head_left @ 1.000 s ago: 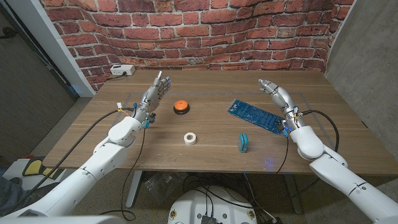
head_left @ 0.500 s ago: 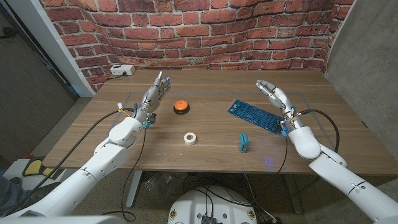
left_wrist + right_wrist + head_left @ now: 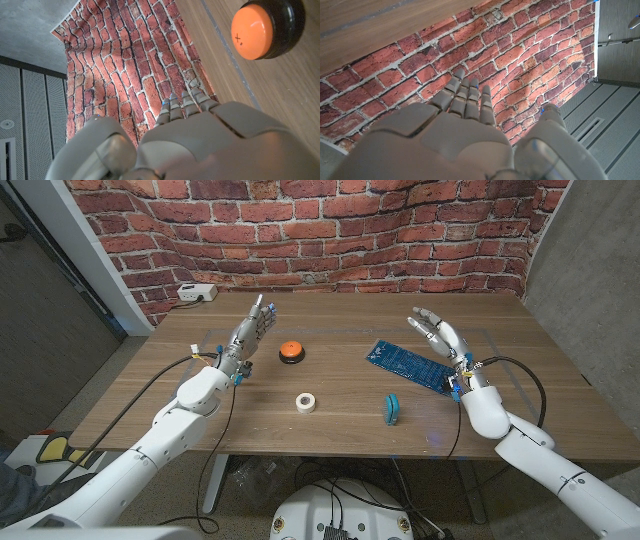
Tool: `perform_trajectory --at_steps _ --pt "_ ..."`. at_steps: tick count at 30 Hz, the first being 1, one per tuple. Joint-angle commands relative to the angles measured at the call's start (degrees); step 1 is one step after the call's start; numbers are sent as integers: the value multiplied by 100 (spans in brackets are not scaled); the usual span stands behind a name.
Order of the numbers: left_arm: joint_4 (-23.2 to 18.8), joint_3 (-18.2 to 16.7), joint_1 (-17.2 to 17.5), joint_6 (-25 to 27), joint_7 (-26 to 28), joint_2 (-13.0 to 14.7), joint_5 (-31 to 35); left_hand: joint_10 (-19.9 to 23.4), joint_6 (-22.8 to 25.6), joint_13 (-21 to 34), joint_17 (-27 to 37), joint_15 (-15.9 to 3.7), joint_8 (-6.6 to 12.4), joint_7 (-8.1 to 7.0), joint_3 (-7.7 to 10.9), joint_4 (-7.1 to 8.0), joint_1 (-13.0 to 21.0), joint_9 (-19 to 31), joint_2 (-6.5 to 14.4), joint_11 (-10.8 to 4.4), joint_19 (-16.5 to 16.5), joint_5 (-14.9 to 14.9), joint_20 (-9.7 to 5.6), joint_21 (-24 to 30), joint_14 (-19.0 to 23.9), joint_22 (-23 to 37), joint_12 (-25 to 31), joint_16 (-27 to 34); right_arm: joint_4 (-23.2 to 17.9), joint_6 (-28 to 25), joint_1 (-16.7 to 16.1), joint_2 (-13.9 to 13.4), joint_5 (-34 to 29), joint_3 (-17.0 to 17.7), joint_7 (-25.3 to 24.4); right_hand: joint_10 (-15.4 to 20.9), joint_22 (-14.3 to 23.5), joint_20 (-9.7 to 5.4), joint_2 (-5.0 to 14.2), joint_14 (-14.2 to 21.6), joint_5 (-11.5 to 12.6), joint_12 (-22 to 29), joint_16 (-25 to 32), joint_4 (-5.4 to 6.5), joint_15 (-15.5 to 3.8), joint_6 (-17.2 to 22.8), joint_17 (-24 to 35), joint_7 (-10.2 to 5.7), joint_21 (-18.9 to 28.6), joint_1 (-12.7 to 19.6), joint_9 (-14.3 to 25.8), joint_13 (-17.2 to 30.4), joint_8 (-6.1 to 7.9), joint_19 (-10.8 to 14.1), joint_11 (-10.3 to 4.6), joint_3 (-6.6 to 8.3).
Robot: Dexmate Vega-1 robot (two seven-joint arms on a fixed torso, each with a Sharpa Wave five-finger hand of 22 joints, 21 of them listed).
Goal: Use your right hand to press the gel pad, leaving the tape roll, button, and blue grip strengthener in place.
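Observation:
The blue gel pad (image 3: 409, 365) lies flat on the right half of the wooden table. My right hand (image 3: 441, 336) hovers at the pad's far right end, open, fingers spread and holding nothing; its palm fills the lower part of the right wrist view (image 3: 465, 130). A white tape roll (image 3: 306, 402) sits at the table's middle front. The orange button (image 3: 291, 351) on its black base stands left of centre and appears in the left wrist view (image 3: 263, 29). A blue grip strengthener (image 3: 391, 409) lies in front of the pad. My left hand (image 3: 248, 333) is raised left of the button, open.
A white power strip (image 3: 197, 293) lies at the table's far left corner against the brick wall (image 3: 330, 230). Cables run along both forearms. Bare wood stretches between the tape roll and the pad.
My right hand has turned slightly but barely shifted. The left hand and all objects stay where they were.

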Motion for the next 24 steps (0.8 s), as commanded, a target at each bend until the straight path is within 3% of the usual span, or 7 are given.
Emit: perform_trajectory --at_steps 1,3,5,20,24 --pt "66 -22 -21 -37 -21 -4 -10 28 45 29 19 9 7 -4 -26 -12 9 34 33 -5 7 -5 58 -37 45 31 -12 26 91 -106 84 -42 -527 -153 -438 135 8 -156 18 130 28 35 57 -26 -119 41 0 -18 19 27 34 11 -3 133 -56 16" --pt "87 -28 -23 -60 -24 -11 -11 35 48 29 19 8 8 -5 -29 -12 10 34 35 -3 9 -7 58 -40 46 31 -10 26 97 -156 105 -68 -571 -176 -442 393 9 -172 13 366 40 120 108 -36 -217 287 0 -131 64 35 35 11 89 378 -147 6" --pt "106 -34 -27 -81 -33 -19 -21 35 47 29 19 12 7 -11 -30 -12 11 34 37 -2 8 -8 59 -42 51 32 -11 27 79 -241 117 -89 -582 -193 -421 484 9 -168 1 448 46 146 116 -49 -260 358 -3 -144 65 50 35 10 107 433 -184 3" --pt "202 -45 -69 -64 -144 -5 -110 46 61 30 19 10 9 -6 -44 -12 20 34 50 -10 18 -20 63 -58 60 32 -12 26 -298 -1041 103 -582 -894 -252 -141 428 10 -133 8 380 59 100 46 -57 -194 474 -4 -264 6 72 32 8 123 399 -191 4" --pt "204 -50 -66 -35 -134 7 -117 44 61 30 19 10 8 -7 -48 -12 22 34 54 -1 15 -23 63 -65 61 33 -14 26 -319 -1132 106 -666 -918 -288 -109 544 11 -120 18 393 66 130 32 -49 -194 763 -1 -299 -29 64 32 8 206 405 -173 -2"
